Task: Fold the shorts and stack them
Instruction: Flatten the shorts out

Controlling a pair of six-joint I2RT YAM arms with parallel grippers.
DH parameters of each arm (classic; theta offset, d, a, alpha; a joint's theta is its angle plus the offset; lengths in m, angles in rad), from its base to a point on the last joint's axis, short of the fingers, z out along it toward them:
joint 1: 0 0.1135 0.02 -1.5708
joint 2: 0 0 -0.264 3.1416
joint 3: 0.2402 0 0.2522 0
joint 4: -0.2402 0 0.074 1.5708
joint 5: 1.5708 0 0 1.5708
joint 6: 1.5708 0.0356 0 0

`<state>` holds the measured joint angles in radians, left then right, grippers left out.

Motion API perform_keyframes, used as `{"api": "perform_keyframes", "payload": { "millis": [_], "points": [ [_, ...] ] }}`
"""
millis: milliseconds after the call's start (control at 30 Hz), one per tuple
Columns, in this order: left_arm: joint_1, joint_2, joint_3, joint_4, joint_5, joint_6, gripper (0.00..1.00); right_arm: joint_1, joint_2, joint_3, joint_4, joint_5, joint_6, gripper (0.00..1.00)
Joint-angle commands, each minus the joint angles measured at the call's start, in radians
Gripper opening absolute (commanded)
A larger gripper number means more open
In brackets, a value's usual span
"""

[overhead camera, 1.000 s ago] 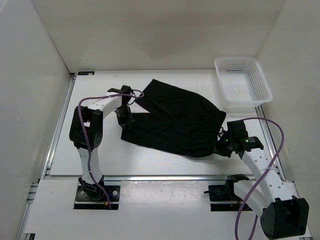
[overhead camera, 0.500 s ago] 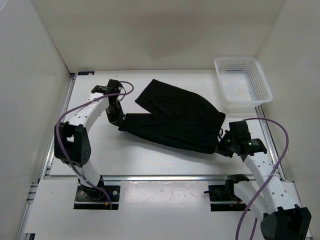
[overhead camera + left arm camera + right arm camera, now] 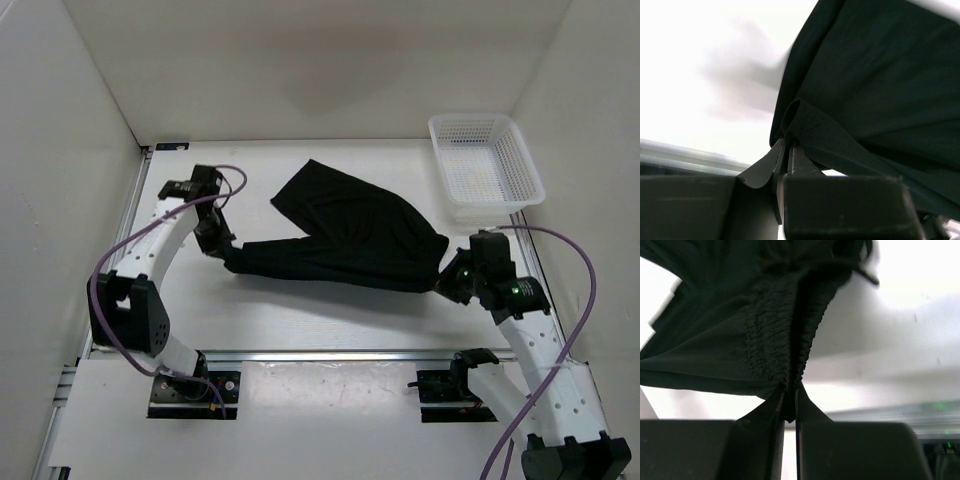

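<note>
The black shorts (image 3: 345,235) hang stretched across the middle of the white table between my two arms. My left gripper (image 3: 222,252) is shut on the hem of one leg at the shorts' left end; in the left wrist view the hem (image 3: 805,127) is pinched between the fingertips. My right gripper (image 3: 447,283) is shut on the gathered waistband at the right end, and that waistband (image 3: 785,335) bunches into the jaws in the right wrist view. The other leg lies loose toward the back. The drawstring (image 3: 867,275) dangles near the waistband.
A white plastic basket (image 3: 485,170) stands at the back right corner. White walls close in the table on the left, back and right. A metal rail (image 3: 320,352) runs along the near edge by the arm bases.
The left arm has swung left and outward with the leg hem, and the right gripper has risen, pulling the shorts out into a longer, tauter band.
</note>
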<state>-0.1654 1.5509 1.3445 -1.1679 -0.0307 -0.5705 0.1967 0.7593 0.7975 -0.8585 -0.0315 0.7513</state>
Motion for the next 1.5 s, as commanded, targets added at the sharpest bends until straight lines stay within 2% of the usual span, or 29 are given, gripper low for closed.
{"api": "perform_keyframes", "payload": {
  "millis": [0,67,133,167,200,300,333,400,500,533,567,633,667,733,800,833,933,967,1167,1467],
  "points": [
    [0.014,-0.126,-0.163,-0.012,-0.005,-0.049,0.1,0.0,-0.089,-0.076,-0.111,-0.028,0.012,0.0],
    [0.014,-0.196,-0.278,0.004,0.015,-0.069,0.1,0.0,-0.144,-0.122,-0.17,-0.039,0.022,0.02],
    [0.023,-0.225,-0.315,0.027,0.049,-0.069,0.11,0.0,-0.169,-0.123,-0.207,-0.022,0.022,0.27],
    [0.023,-0.226,-0.315,0.027,0.049,-0.056,0.39,0.0,-0.179,-0.123,-0.236,-0.012,0.022,0.39],
    [0.023,-0.226,-0.292,0.027,0.049,-0.055,0.58,0.0,-0.179,-0.109,-0.246,0.017,0.022,0.58],
    [0.023,-0.175,-0.167,0.013,0.035,-0.032,0.8,0.0,-0.14,-0.043,-0.246,0.065,0.013,0.72],
    [0.023,-0.154,-0.124,0.004,0.023,-0.022,0.8,0.0,-0.106,-0.026,-0.246,0.082,0.013,0.73],
    [0.023,-0.074,0.011,0.004,0.009,-0.022,0.8,0.0,-0.054,0.009,-0.205,0.113,0.013,0.73],
    [-0.015,0.067,0.192,0.03,0.032,0.013,0.64,0.0,0.02,0.02,-0.098,0.124,0.022,0.64],
    [-0.029,0.11,0.243,0.03,0.049,0.014,0.6,0.0,0.041,0.029,-0.067,0.124,0.022,0.51],
    [-0.043,0.157,0.293,0.03,0.07,0.03,0.46,0.0,0.064,0.029,-0.035,0.124,0.035,0.43],
    [-0.089,0.303,0.444,0.01,0.089,0.054,0.36,-0.01,0.142,0.043,0.041,0.124,0.048,0.21],
    [-0.104,0.352,0.496,-0.004,0.089,0.064,0.32,-0.01,0.196,0.043,0.059,0.11,0.048,0.19],
    [-0.141,0.486,0.626,-0.013,0.078,0.064,0.3,-0.01,0.247,0.057,0.099,0.101,0.034,0.19],
    [-0.151,0.588,0.689,-0.038,0.093,0.064,0.33,-0.019,0.313,0.078,0.119,0.122,-0.009,0.25],
    [-0.151,0.618,0.74,-0.038,0.104,0.064,0.47,-0.037,0.333,0.078,0.13,0.122,-0.019,0.31],
    [-0.16,0.704,0.827,-0.027,0.135,0.064,0.63,-0.1,0.408,0.089,0.179,0.09,-0.07,0.46],
    [-0.169,0.722,0.849,-0.027,0.124,0.064,0.63,-0.124,0.449,0.098,0.188,0.081,-0.079,0.53],
    [-0.213,0.873,1.048,-0.024,0.065,0.046,0.64,-0.157,0.592,0.135,0.236,0.045,-0.101,0.54],
    [-0.214,0.982,1.07,-0.009,0.025,0.006,0.55,-0.166,0.643,0.164,0.245,0.036,-0.119,0.54]
  ]
}}
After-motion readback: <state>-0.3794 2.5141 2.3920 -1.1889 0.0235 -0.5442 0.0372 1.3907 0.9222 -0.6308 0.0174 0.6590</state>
